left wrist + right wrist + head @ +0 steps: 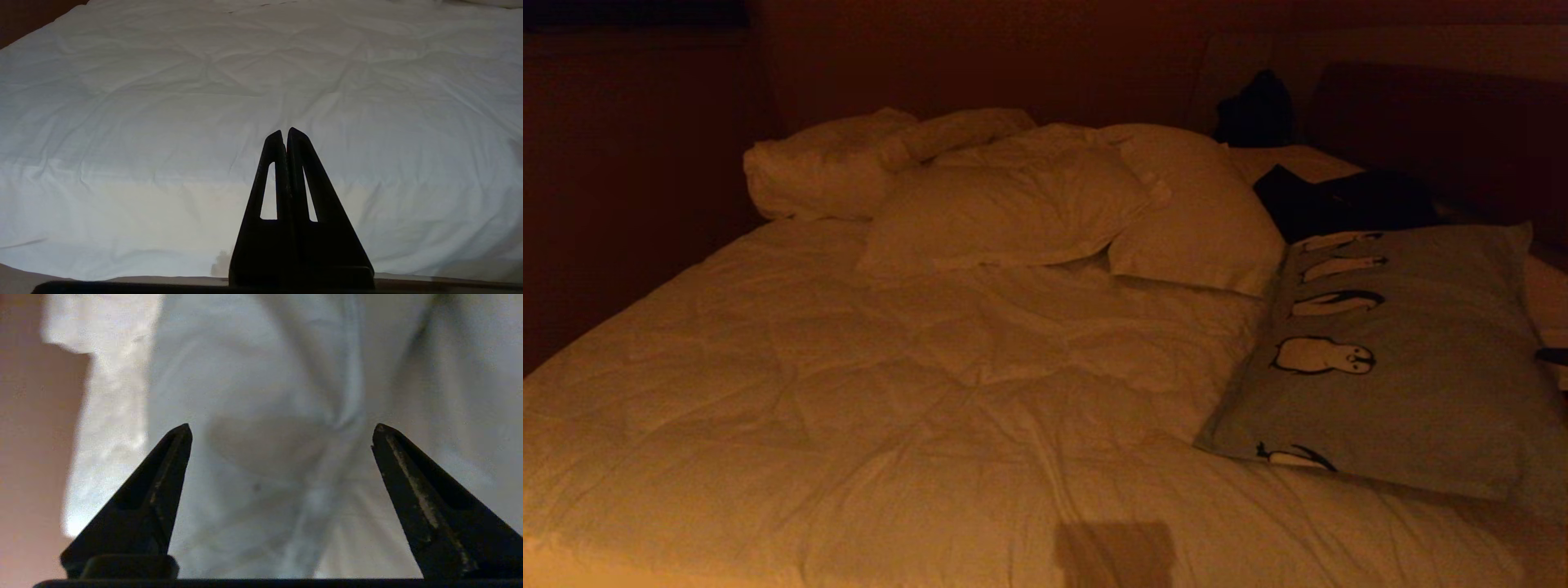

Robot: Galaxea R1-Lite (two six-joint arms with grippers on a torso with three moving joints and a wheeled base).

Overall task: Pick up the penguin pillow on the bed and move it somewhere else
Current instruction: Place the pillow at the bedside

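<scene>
While my right gripper point(282, 430) is gaping empty over pale bunched fabric (left gripper point(286, 132) closed, idle), I'm risking snagging it.

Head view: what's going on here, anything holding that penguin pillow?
Nothing holds it. The penguin pillow lies flat on the right side of the bed, below the plain white pillows and some dark clothing. The right gripper hangs open over creased pale fabric with nothing between its fingers; whether that fabric is the pillow can't be told. The left gripper is shut and empty, parked over the duvet. Neither arm is clearly visible in the head view.
</scene>
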